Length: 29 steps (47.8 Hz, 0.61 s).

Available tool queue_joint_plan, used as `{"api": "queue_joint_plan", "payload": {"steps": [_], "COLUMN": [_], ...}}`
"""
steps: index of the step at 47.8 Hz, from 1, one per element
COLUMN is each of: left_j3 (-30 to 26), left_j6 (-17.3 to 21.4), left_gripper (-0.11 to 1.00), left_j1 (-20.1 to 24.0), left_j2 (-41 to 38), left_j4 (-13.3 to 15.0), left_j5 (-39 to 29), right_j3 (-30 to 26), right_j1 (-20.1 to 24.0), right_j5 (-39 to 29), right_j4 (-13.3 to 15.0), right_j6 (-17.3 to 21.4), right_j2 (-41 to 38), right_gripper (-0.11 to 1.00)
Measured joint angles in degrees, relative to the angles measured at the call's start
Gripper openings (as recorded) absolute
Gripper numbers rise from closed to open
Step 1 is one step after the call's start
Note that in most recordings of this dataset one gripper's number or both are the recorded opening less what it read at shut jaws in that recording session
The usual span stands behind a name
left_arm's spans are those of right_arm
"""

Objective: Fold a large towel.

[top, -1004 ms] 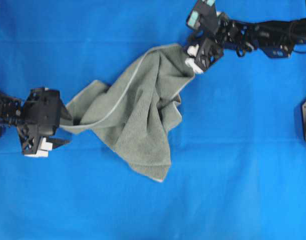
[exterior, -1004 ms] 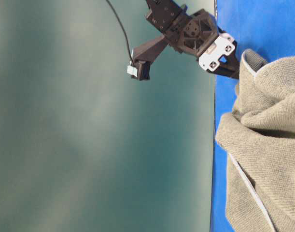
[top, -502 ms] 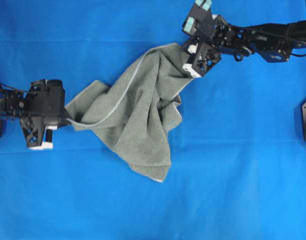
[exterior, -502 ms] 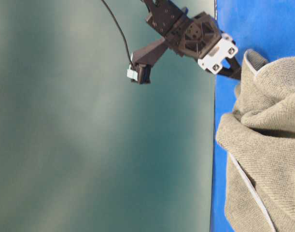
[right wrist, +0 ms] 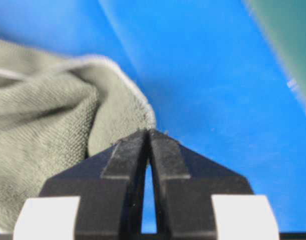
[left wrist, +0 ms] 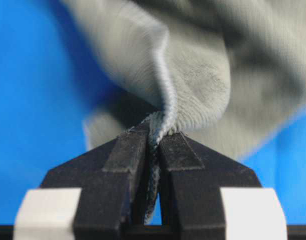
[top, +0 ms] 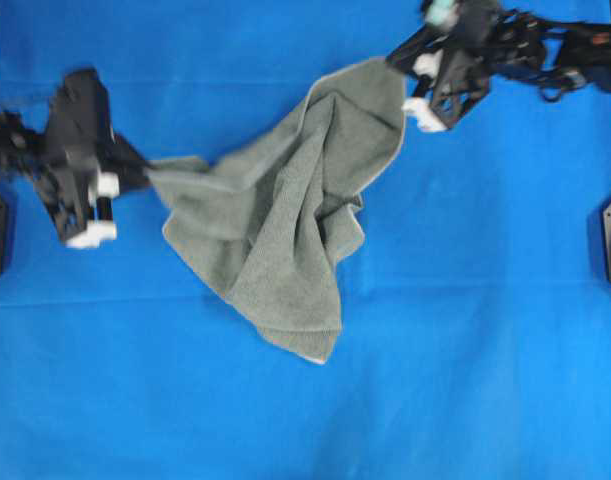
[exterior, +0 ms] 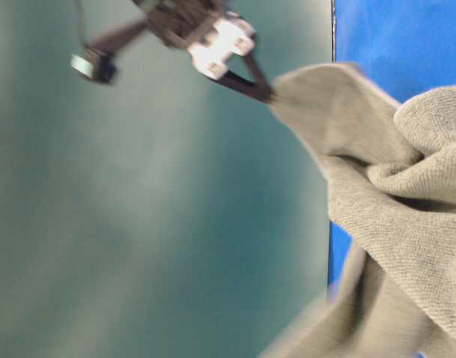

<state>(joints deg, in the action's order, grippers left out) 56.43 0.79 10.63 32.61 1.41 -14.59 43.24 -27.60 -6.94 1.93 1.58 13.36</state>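
The left hand [top: 135, 172] pinches one corner of the towel [top: 285, 220]. The right hand [top: 413, 78] pinches the far corner. The towel hangs bunched between them, its low end on the blue desk [top: 485, 350].

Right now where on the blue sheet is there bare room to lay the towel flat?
Bare blue sheet runs along the whole near edge and right of the towel. It is crowded along the far edge, where the left gripper and right gripper pinch its corners.
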Motion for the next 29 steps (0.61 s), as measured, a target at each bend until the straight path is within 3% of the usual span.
{"api": "queue_joint_plan", "payload": {"steps": [17, 29], "left_j3": [-7.6, -15.7], "left_j6": [-0.4, 0.1], "left_gripper": [0.01, 0.01], "left_j1": [9.1, 13.2], "left_j2": [6.3, 5.5], "left_j4": [0.0, -0.4], "left_j5": [-2.9, -5.9], "right_j3": [7.2, 5.8], "right_j1": [0.4, -1.1], "right_j5": [-4.0, -5.8], "right_j4": [-0.4, 1.3], "right_j6": [1.2, 0.9], "right_j2": [25.5, 36.5], "right_gripper": [0.02, 0.02]}}
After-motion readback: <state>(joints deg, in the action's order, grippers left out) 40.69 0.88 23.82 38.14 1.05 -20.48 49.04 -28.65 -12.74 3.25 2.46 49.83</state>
